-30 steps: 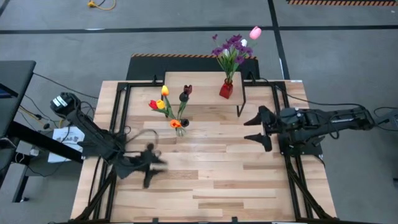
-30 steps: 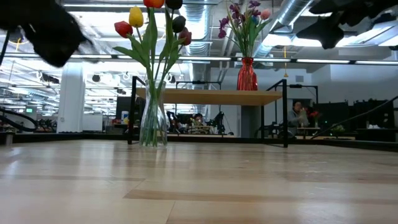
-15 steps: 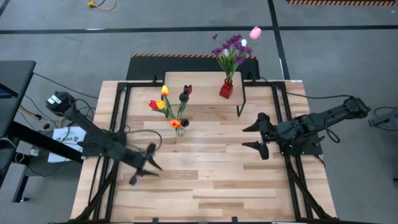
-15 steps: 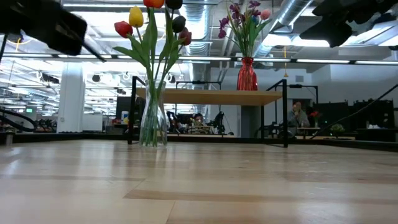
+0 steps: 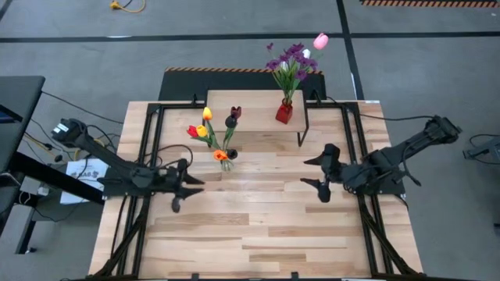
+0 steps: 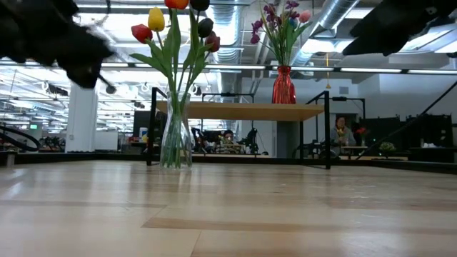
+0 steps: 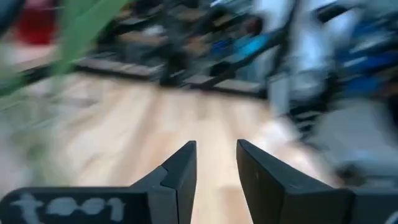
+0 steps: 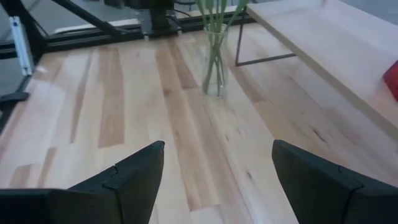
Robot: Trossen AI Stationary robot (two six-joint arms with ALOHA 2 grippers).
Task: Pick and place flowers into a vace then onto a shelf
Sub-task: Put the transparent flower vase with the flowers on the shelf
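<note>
A clear glass vase [image 5: 225,158] stands by its base on the table in front of the shelf, holding red, yellow, orange and dark tulips [image 5: 205,129] [image 6: 171,43]. A red vase [image 5: 284,114] with purple blossoms and a pink tulip [image 5: 295,58] stands on the shelf's wood top [image 5: 250,105] [image 6: 243,111]. My left gripper [image 5: 190,187] [image 7: 216,168] hangs left of and nearer than the glass vase, open by a narrow gap with nothing in it. My right gripper [image 5: 315,174] [image 8: 217,168] is wide open over the table's right half, facing the glass vase [image 8: 215,59].
Black frame rails [image 5: 148,156] run along both sides of the slatted table. Bare wood [image 5: 250,226] lies between the grippers and toward the near edge. The shelf's thin black legs [image 5: 301,129] stand at both its ends. Beyond the table, a seated person [image 6: 341,132] shows in the room.
My left gripper has swung toward the table's far edge, nearer the glass vase, and turned to point toward the table's right. My right gripper has drifted a little toward the near edge and the table's middle while turning. Both vases stay put.
</note>
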